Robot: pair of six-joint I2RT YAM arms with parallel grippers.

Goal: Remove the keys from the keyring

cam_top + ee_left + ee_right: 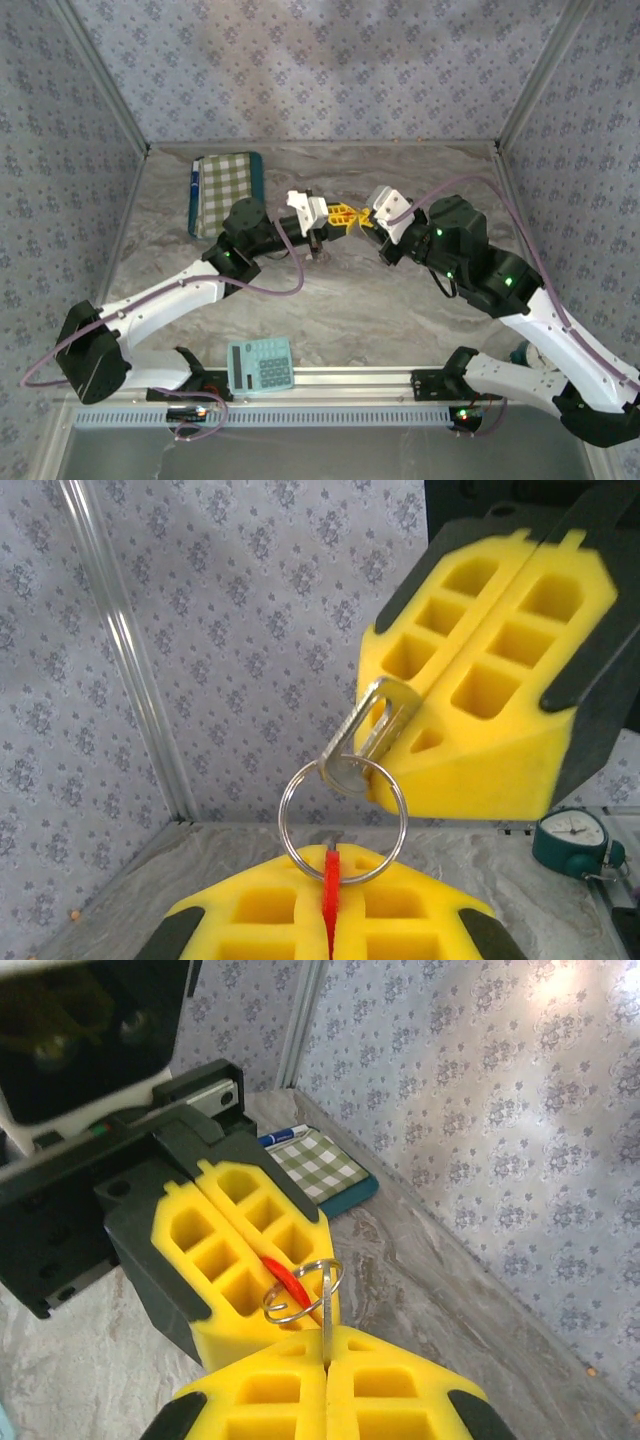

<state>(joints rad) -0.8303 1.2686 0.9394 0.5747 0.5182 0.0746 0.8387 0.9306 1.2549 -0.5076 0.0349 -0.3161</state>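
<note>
Keyring [282, 818] suspended above worktop [350, 310]. Left fingers [260, 915] pinch red key [331, 890]; right fingers [480, 690], at two o'clock, pinch silver key [348, 770].

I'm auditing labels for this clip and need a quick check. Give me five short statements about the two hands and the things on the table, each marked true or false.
1. The left hand is shut on the small bright red oblong piece. True.
2. The right hand is open and holds nothing. False: it is shut on the flat silver metal key.
3. The round silver wire keyring hangs between the two hands, off the marbled table. True.
4. The teal calculator lies against the far wall. False: it lies at the near edge, between the arm bases.
5. The green checked fabric pouch lies at the far left of the table. True.
</note>
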